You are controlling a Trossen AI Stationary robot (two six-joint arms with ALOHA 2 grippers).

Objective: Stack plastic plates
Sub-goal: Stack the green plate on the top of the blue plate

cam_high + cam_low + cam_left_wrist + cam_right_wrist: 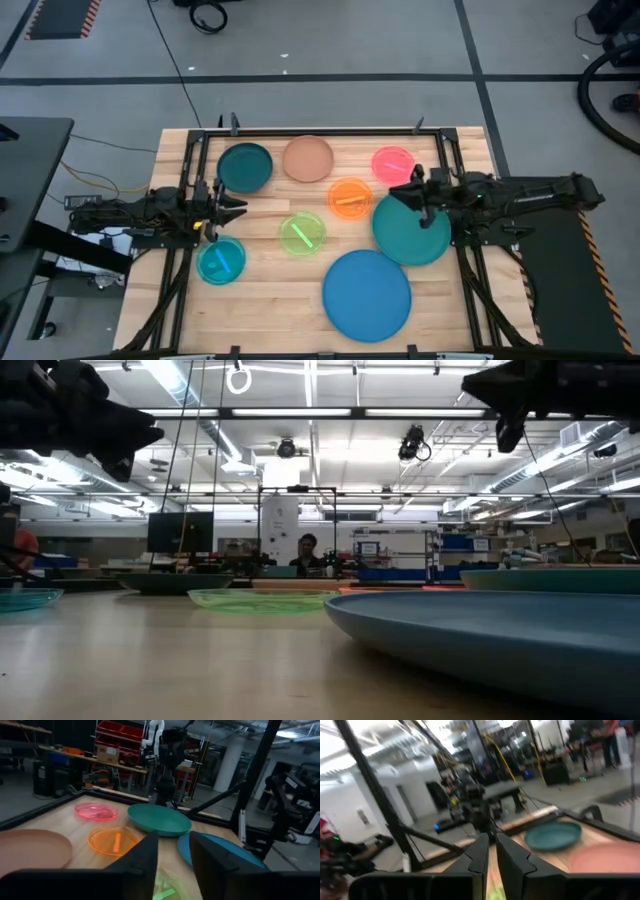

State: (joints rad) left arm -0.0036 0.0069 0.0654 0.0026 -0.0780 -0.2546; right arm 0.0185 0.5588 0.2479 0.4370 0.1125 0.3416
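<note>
Eight plates lie flat and apart on the wooden table. In the high view the dark teal plate (245, 167), tan plate (308, 159) and pink plate (393, 163) sit along the far side. The orange plate (349, 197) and lime plate (303, 235) are in the middle, and the cyan plate (221, 261) is at the left. The large teal plate (411, 230) and large blue plate (367, 295) are at the right. My left gripper (240, 206) (175, 852) hovers open above the table's left side. My right gripper (397, 190) (492, 847) hovers above the large teal plate's far-left rim, its fingers a narrow gap apart.
A black metal frame (320, 131) runs along the table's far edge and both sides. The low view shows both arms raised well above the plates, with the large blue plate (500, 635) closest. Bare wood lies at the near left (260, 315).
</note>
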